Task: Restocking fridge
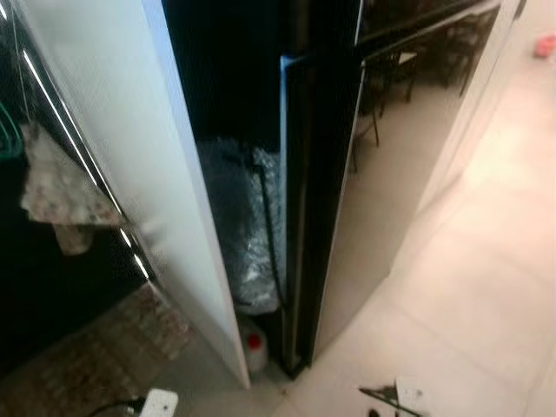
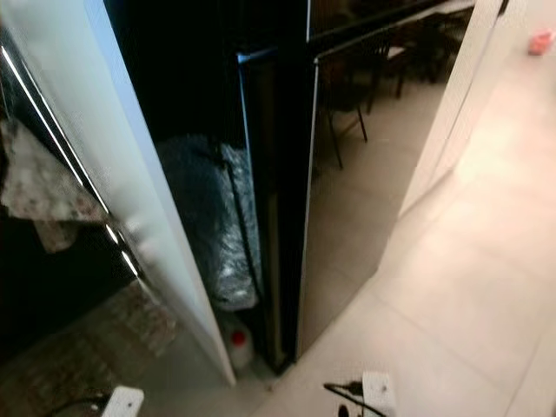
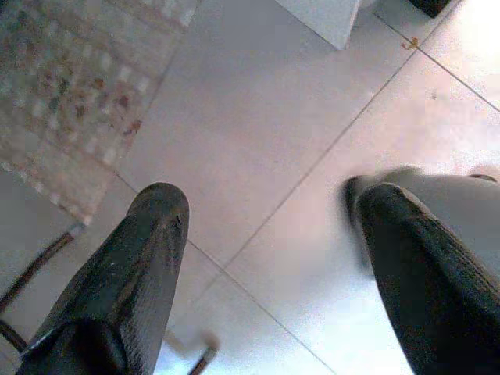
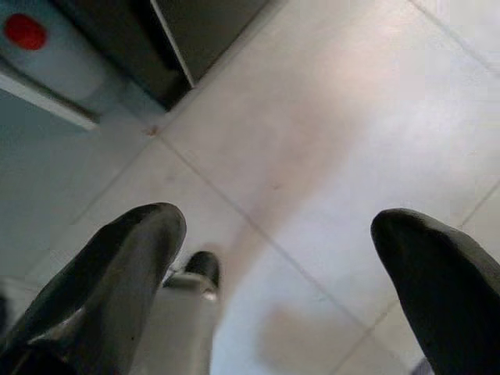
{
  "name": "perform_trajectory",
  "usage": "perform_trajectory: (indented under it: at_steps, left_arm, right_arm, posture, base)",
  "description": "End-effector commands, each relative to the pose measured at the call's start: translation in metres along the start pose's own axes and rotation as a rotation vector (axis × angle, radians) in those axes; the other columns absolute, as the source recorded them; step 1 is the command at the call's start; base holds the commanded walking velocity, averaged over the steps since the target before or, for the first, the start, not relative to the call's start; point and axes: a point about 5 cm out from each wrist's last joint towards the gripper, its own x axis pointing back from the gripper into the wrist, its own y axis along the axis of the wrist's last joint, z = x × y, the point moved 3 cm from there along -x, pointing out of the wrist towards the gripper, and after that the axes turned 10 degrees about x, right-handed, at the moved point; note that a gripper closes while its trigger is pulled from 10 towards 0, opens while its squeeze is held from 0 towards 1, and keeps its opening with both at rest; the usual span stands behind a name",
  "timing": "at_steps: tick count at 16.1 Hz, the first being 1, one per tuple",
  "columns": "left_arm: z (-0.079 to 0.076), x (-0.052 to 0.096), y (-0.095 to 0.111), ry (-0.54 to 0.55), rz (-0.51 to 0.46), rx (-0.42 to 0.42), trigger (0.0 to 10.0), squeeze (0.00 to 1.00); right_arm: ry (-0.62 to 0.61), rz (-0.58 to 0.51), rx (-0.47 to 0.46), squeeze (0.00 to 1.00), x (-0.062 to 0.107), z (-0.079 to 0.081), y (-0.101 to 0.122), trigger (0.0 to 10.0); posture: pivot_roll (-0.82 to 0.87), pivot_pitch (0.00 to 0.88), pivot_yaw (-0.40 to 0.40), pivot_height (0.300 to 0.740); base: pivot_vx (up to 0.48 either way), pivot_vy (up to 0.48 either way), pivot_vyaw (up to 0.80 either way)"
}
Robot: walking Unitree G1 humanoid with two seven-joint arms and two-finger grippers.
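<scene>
The tall black fridge [image 1: 382, 174] stands ahead, its glossy front reflecting chairs and floor tiles; I look along its left edge [image 1: 300, 217]. My left gripper [image 3: 266, 199] hangs low over the pale floor tiles, open, nothing between its fingers. My right gripper [image 4: 277, 225] also hangs open above the tiles, close to the fridge's bottom corner [image 4: 168, 70].
A white panel [image 1: 130, 130] stands left of the fridge. In the dark gap between them sit a silvery wrapped bundle [image 1: 248, 226] and a bottle with a red cap [image 1: 254, 346]. A patterned rug [image 1: 95, 356] lies at the left, a cloth [image 1: 56, 195] hangs above it. Open tiled floor [image 1: 486, 287] lies to the right.
</scene>
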Motion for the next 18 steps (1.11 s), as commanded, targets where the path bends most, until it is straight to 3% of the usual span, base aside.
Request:
perform_trajectory:
  at_steps: [1, 5, 18]
  left_arm:
    - [-0.0005, 0.0009, -0.0074, -0.003, 0.031, -0.007, 10.0, 0.0]
    - [-0.0018, 0.0011, -0.0102, 0.006, 0.045, 0.0, 10.0, 0.0]
    - [-0.0061, 0.0005, -0.0098, 0.006, 0.046, 0.008, 10.0, 0.0]
  right_arm:
    - [0.011, 0.0, 0.003, 0.0, -0.0003, 0.0045, 0.0005, 10.0]
    - [0.023, -0.006, 0.057, 0.0, -0.0002, 0.0058, 0.001, 10.0]
    - [0.048, -0.024, 0.1, 0.0, -0.0015, 0.0136, 0.0095, 10.0]
  posture:
    - [0.03, 0.0, 0.012, 0.74]
    - [0.03, 0.0, 0.012, 0.74]
    - [0.05, 0.0, -0.006, 0.74]
  base:
    - [0.0, -0.337, 0.0]
    - [0.0, 0.0, 0.64]
    - [0.0, 0.0, 0.8]
